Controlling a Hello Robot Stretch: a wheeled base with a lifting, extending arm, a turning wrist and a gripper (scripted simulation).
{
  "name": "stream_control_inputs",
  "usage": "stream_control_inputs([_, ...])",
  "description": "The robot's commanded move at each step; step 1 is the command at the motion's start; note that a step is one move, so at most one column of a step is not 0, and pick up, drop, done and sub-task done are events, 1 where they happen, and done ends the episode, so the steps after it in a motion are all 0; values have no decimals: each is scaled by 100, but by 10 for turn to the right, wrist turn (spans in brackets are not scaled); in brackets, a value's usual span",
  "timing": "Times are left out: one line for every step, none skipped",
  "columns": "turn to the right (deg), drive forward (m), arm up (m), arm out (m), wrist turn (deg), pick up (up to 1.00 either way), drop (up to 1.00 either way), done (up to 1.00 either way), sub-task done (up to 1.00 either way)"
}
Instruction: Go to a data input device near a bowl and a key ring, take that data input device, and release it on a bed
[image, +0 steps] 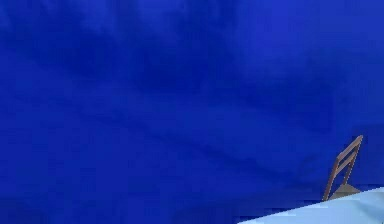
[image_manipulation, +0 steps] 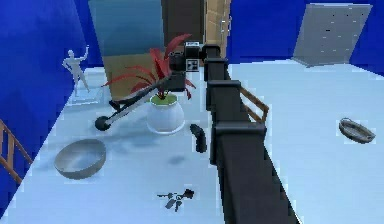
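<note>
Centre frame, the dark device (image_manipulation: 197, 137) lies beside your arm (image_manipulation: 236, 140), above the key ring (image_manipulation: 175, 198): probably light, rigid, slick, so take its narrow sides. Your gripper (image_manipulation: 176, 66), upper centre, holds nothing.

Even, bright light washes my pale bench (image_manipulation: 300, 120), leaving only faint soft shadows under the bowl (image_manipulation: 80, 158) and the white plant pot (image_manipulation: 166, 120); ahead, the deep blue wall (image: 180, 100) is lit evenly, slightly mottled with darker streaks.
</note>
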Motion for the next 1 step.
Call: stream_control_inputs([0,0,0,0,450,0,0,0,0])
